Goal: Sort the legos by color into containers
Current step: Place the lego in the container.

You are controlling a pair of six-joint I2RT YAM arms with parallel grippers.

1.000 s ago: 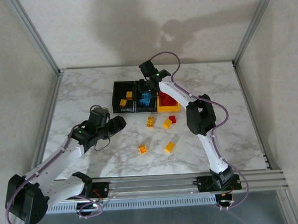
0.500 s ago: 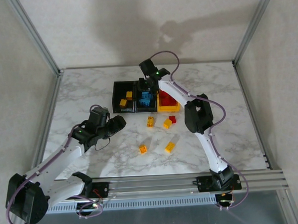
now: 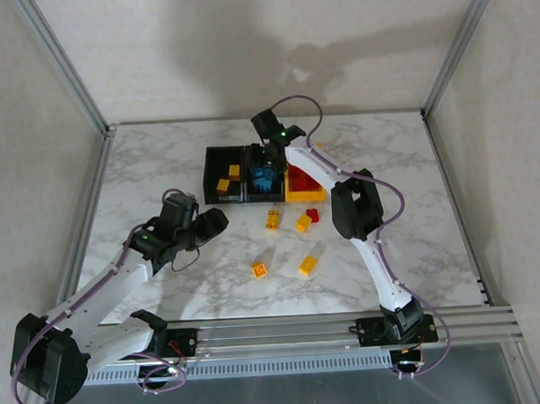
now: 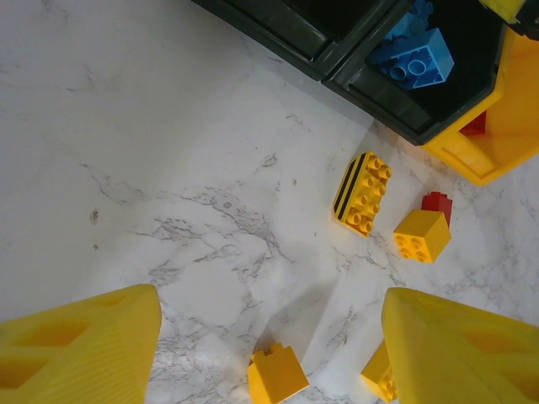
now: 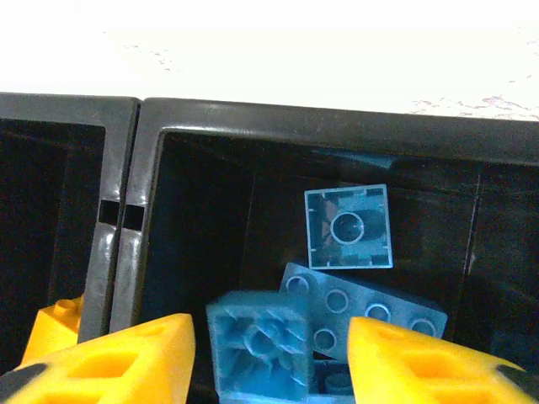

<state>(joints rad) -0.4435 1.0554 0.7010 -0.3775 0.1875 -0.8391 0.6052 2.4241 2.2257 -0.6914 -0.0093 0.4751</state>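
The right claw [image 5: 269,337] hangs low over the middle black bin [image 5: 337,135] with its yellow fingers [image 5: 118,358] partly open; a blurry blue brick [image 5: 257,341] sits between them with a gap on each side, so nothing is squeezing it; just past it lie a long blue brick [image 5: 362,316] and a square blue brick [image 5: 348,227]. The loose brick could land on that pile and tip over the low wall into the left black bin [image 5: 67,108], where a yellow brick [image 5: 55,324] shows; the fingers could also bump the wall and push the joined bins. Well apart, the left claw [image 4: 269,320] is open wide over the table and holds nothing. The right wrist view shows the gaps beside the brick; from above, the right claw [image 3: 266,161] hides them. The top view shows all three bins with the yellow bin [image 3: 306,196] on the right, and the left claw [image 3: 215,225]. The left wrist view shows black stripes on a striped brick [image 4: 363,194], and a red brick [image 4: 437,204] touching a yellow cube [image 4: 422,236]; these wait on the table.
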